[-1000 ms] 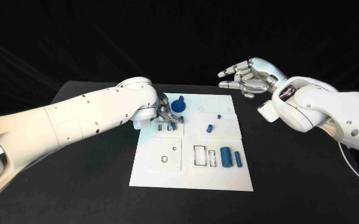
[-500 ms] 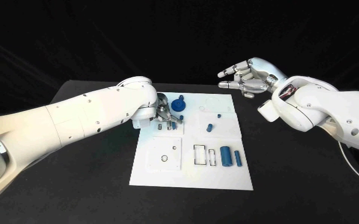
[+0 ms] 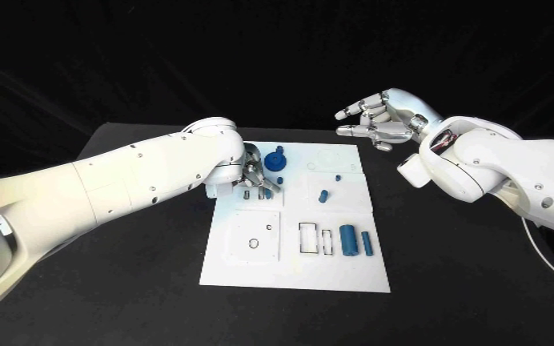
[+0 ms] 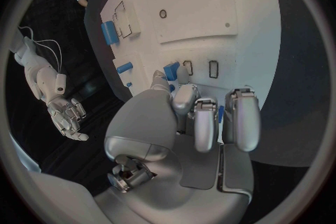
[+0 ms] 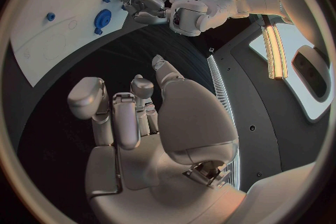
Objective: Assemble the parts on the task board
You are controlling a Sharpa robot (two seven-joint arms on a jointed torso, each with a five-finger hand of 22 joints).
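White-sleeved left arm ends in a silver left hand (image 3: 256,176) low over the far-left part of the flat white task board (image 3: 248,274). Its fingers (image 4: 198,123) are curled downward, and a small blue rectangular peg (image 4: 171,71) sits at the fingertips beside two narrow slot outlines; in the wrist view it looks pinched between thumb and a finger, but contact isn't fully clear. Just past the hand on the far side is a round blue gear-like knob (image 3: 276,161). To its right lies a short blue pin (image 3: 324,197), and nearer the robot, a fat blue cylinder (image 3: 349,243) and a thinner blue rod (image 3: 367,243) lie side by side. Further right, well apart from the board, the silver right hand (image 3: 379,124) hovers, fingers partly curled, holding nothing.

Judgement: these pieces are likely light, rigid, smooth plastic, prone to slip or roll. Best pinched across the short sides, mid-length, and kept upright for the slot.
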